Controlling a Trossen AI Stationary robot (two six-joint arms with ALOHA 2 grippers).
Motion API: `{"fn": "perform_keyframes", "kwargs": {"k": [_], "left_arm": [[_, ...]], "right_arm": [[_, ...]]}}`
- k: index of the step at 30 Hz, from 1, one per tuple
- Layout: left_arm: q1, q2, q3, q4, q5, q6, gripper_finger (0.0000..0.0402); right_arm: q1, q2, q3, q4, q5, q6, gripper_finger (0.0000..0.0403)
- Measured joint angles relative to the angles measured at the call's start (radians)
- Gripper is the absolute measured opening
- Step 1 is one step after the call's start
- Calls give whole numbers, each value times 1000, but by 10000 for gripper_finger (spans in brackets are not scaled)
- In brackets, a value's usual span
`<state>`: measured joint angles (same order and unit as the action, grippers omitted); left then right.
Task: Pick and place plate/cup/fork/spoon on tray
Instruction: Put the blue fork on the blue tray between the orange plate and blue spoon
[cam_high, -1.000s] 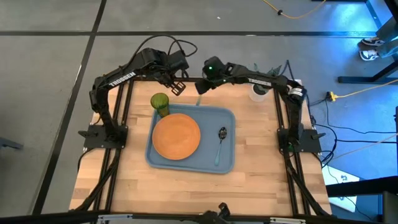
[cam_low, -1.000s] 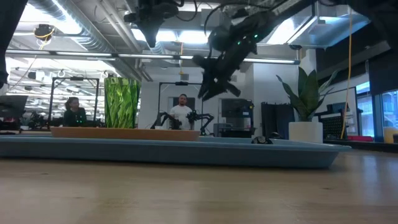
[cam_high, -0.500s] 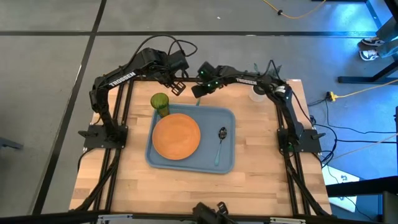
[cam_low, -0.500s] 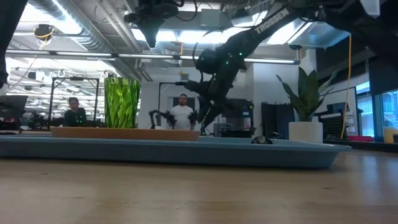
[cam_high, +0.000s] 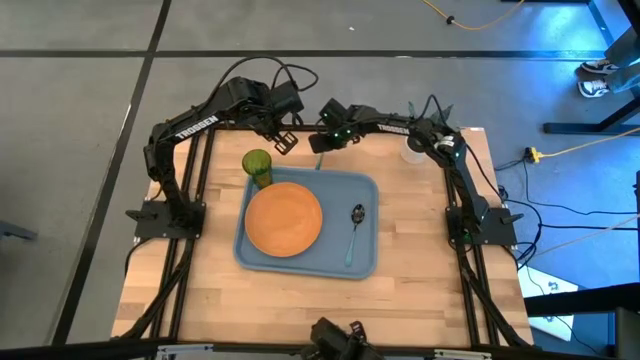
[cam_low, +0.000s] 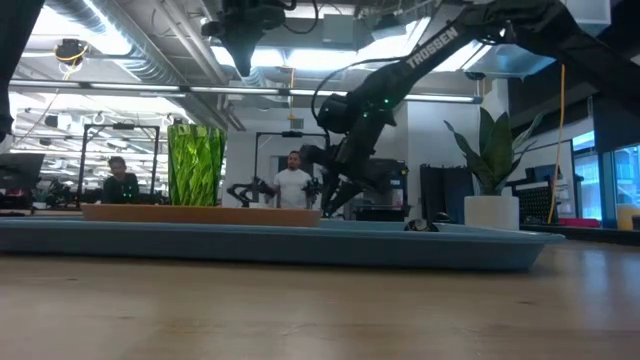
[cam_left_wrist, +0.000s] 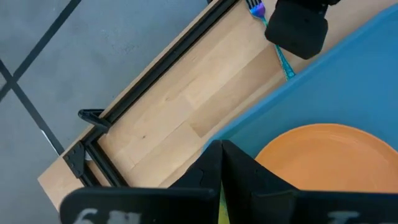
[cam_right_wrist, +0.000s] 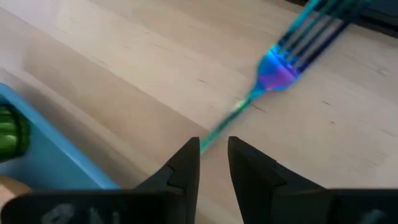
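Note:
The blue-grey tray (cam_high: 362, 258) lies mid-table. On it are the orange plate (cam_high: 284, 219), the green cup (cam_high: 257, 166) at its far left corner, and the spoon (cam_high: 355, 225). The fork (cam_right_wrist: 283, 59) lies flat on the wood just beyond the tray's far edge; it also shows in the high view (cam_high: 320, 162). My right gripper (cam_right_wrist: 214, 152) is low over the fork, open by a narrow gap, with both fingers still above the fork's handle (cam_right_wrist: 231, 115). My left gripper (cam_high: 283, 140) is shut and empty, raised above the far left of the tray.
A white pot with a green plant (cam_low: 492, 210) stands at the table's far right; it also shows in the high view (cam_high: 416, 148). Bare wood lies around the tray on the left, right and near sides. People sit in the room behind the table (cam_low: 292, 182).
My right gripper has gone down, from well above the table to just over the fork by the tray's far edge. The fork, the tray and the things on it have stayed where they were.

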<state>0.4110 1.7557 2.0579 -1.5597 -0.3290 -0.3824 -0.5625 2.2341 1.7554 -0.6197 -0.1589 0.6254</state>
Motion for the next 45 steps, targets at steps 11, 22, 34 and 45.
{"fn": "perform_keyframes", "kwargs": {"k": [11,22,34,45], "left_arm": [[0,0,0,0,-2,5,0],[0,0,0,1,-2,27,0],[0,0,0,1,-2,26,0],[0,0,0,1,-2,25,0]], "right_arm": [[-7,5,0,42,26,-4,88],[-15,9,0,24,34,-1,88],[-25,31,0,38,5,-54,88],[-99,28,196,-165,-98,-191,88]]}}
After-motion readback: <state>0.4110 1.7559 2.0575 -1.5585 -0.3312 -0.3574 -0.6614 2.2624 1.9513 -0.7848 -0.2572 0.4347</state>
